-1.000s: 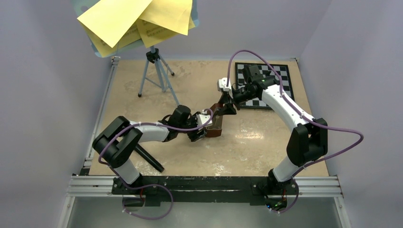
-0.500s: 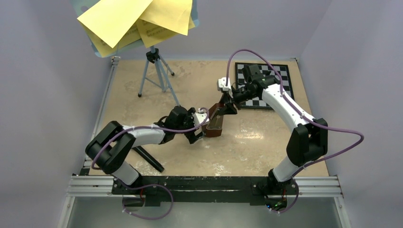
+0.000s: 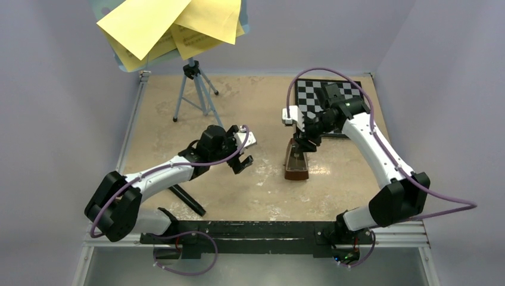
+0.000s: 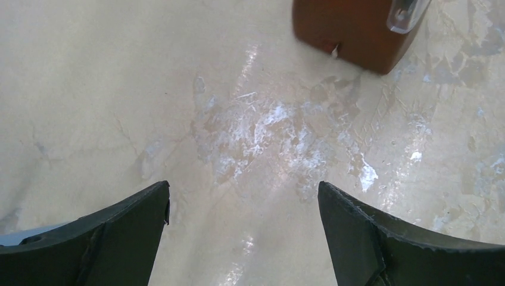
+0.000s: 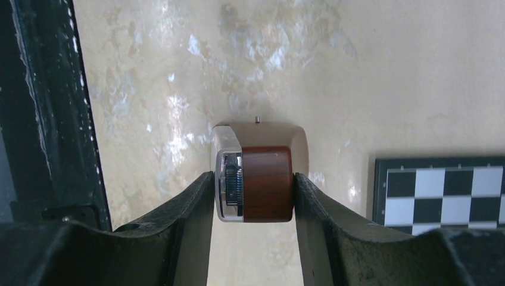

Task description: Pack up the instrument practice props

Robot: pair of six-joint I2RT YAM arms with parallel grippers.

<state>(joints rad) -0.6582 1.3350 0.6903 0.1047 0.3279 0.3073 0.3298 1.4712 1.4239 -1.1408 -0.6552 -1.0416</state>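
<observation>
The brown pyramid-shaped metronome [image 3: 296,164] hangs from my right gripper above the beige table, right of centre. My right gripper [image 3: 303,143] is shut on its top; in the right wrist view the metronome [image 5: 262,179] sits squeezed between both fingers. My left gripper [image 3: 244,156] is open and empty, left of the metronome and apart from it; the left wrist view shows the metronome's base [image 4: 351,30] at the top edge. The light-blue tripod music stand [image 3: 196,89] stands at the back left, with yellow sheet-music pages [image 3: 172,24] on its tray.
A black-and-white chessboard [image 3: 324,95] lies at the back right, partly under my right arm; its corner shows in the right wrist view [image 5: 443,190]. A black bar [image 3: 186,199] lies near the left arm. Walls close in the table on three sides.
My left gripper has let go of the metronome and risen. My right gripper has carried the metronome to the right and still holds it in the air.
</observation>
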